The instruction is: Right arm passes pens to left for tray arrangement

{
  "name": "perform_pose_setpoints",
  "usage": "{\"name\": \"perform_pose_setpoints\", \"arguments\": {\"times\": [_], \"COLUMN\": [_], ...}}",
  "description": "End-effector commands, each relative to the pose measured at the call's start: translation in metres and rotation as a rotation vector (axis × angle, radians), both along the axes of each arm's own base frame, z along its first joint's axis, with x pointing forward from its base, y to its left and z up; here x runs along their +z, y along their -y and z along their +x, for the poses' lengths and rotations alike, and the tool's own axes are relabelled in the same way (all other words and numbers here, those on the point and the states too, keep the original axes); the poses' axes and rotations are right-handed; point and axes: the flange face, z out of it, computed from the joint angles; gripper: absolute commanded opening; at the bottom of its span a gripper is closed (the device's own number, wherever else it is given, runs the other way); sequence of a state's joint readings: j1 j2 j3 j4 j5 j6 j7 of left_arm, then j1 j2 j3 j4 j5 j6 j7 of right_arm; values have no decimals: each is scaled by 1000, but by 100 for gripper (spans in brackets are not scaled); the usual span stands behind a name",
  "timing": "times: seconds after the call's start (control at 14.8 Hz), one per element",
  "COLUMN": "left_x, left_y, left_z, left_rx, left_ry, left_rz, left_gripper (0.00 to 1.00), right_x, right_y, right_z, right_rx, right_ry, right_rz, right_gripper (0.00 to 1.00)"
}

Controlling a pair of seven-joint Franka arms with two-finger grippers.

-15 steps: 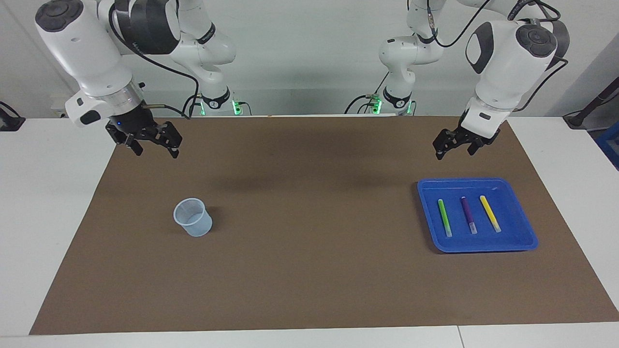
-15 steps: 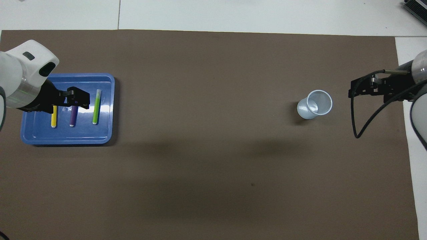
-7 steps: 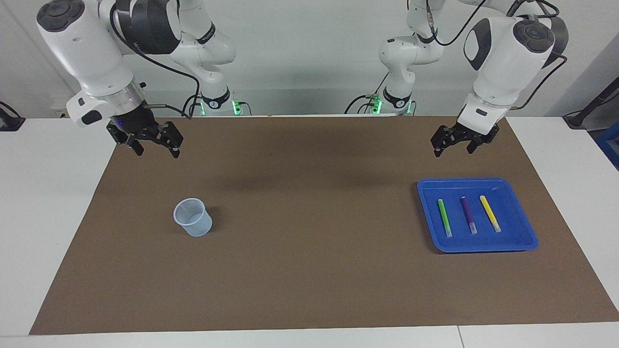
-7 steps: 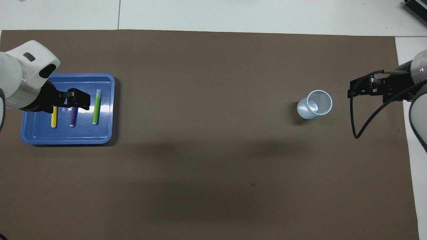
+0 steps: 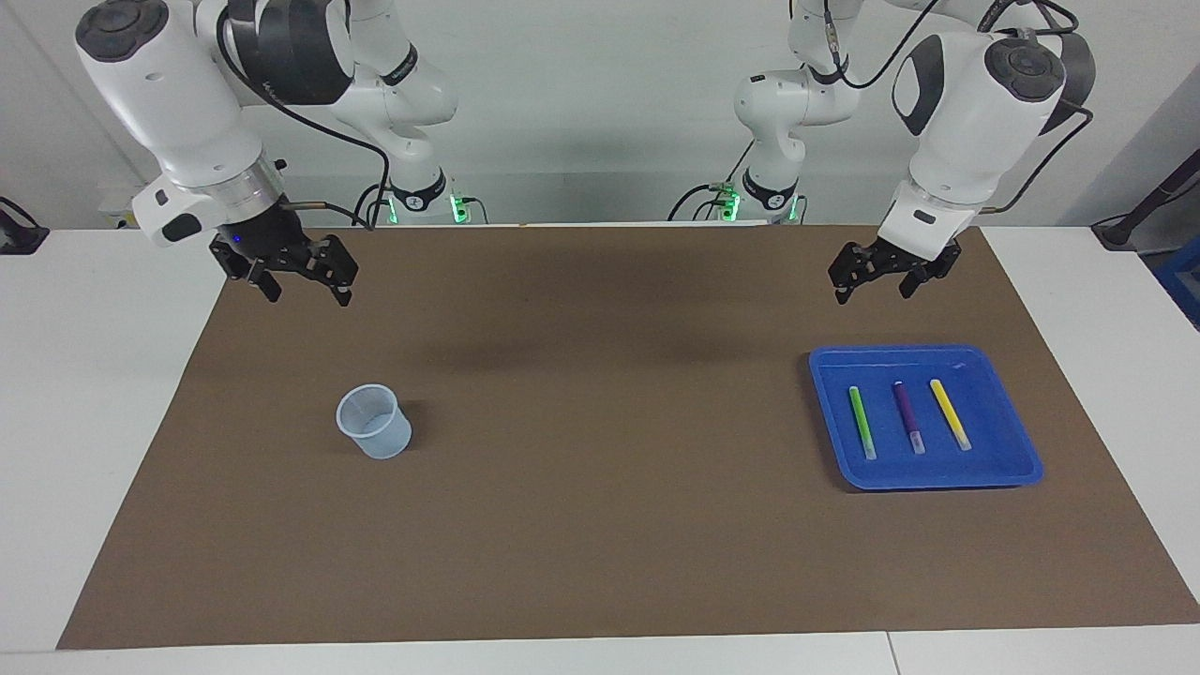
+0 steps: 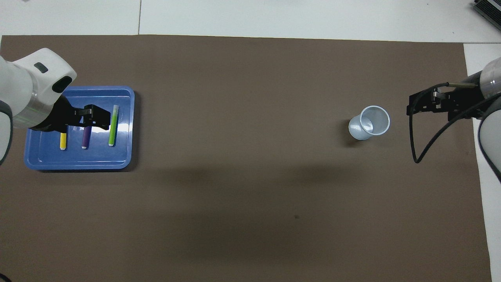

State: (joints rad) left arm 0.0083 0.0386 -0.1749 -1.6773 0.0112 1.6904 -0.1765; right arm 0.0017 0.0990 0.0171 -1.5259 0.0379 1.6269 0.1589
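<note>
Both grippers are seen with fingers spread wide and nothing held. The left gripper [image 5: 877,274] is raised over the tray on the brown mat [image 5: 600,525], while the right gripper [image 5: 295,272] is raised over the mat's robot-side corner at the right arm's end.

Largest of what lies on the white table [image 5: 94,375] is the mat, by which most of the surface is covered. The blue tray [image 5: 1008,427] is set on it close to the edge at the left arm's end. A small translucent cup [image 5: 375,422] stands upright toward the right arm's end and appears empty.

Inside the tray the three pens are laid side by side, apart from one another, pale ends turned away from the robots: the green pen [image 5: 862,421] toward the mat's middle, the purple pen [image 5: 907,415] between, the yellow pen [image 5: 950,413] toward the mat's edge.

The task is judged barely begun: all pens are still in the tray and all are left to pass.

Each arm is bent high, forearm sloping down, wrist angled toward the mat's middle.
</note>
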Motion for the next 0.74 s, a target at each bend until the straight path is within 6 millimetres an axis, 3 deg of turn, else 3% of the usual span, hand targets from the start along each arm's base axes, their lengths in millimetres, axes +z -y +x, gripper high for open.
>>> {"name": "perform_pose_setpoints", "arguments": {"times": [0.0,0.68], "left_x": [6,9], "left_y": [-1,1], "left_z": [2,1], "left_rx": [-16,-9], "left_ry": [15,24], "left_rz": [11,-1], "left_gripper": [100,100], "right_x": [2,3], "right_y": [-1,-1], "right_z": [-8,-9], "right_rx": [20,23], "right_ry": [-10,-9], "right_rz": [-21,-19], "right_gripper": [100,100]}}
